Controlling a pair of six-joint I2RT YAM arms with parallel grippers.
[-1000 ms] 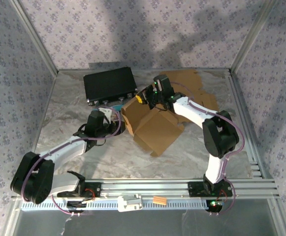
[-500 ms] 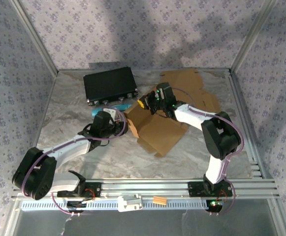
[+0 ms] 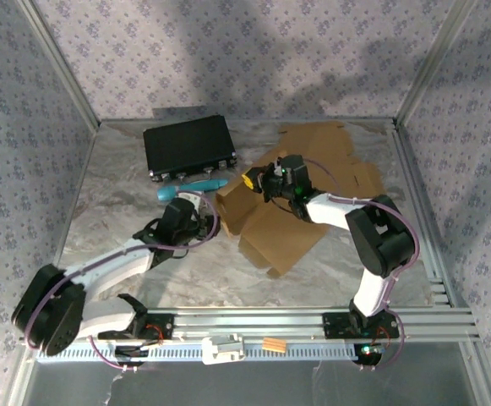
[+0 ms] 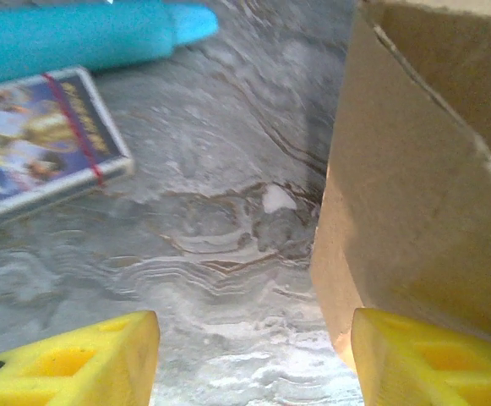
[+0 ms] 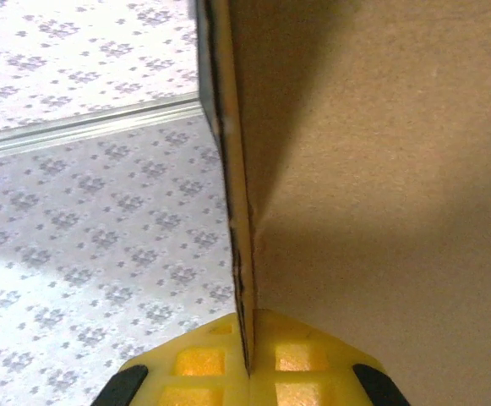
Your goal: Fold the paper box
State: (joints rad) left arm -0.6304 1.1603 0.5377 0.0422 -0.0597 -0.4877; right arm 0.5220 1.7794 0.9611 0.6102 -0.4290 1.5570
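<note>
The box [image 3: 270, 228] sits mid-surface [image 3: 118, 186], partly folded. Some walls stand and other panels lie flat, so I judge most of the creasing is left. The right tool [image 5: 249, 370] pinches a cardboard edge; the left tool [image 4: 249, 364] is spread and empty beside a wall. The packet [image 4: 34, 144] carries print — unreadable.

The box [image 3: 272, 241] is plain cardboard brown, the case [image 3: 188, 148] black, the tube [image 3: 190, 188] teal. The worktop [image 3: 118, 194] is silvery grey with marbled swirls, walls [image 3: 228, 51] pale lilac with a tiny flower print.
</note>
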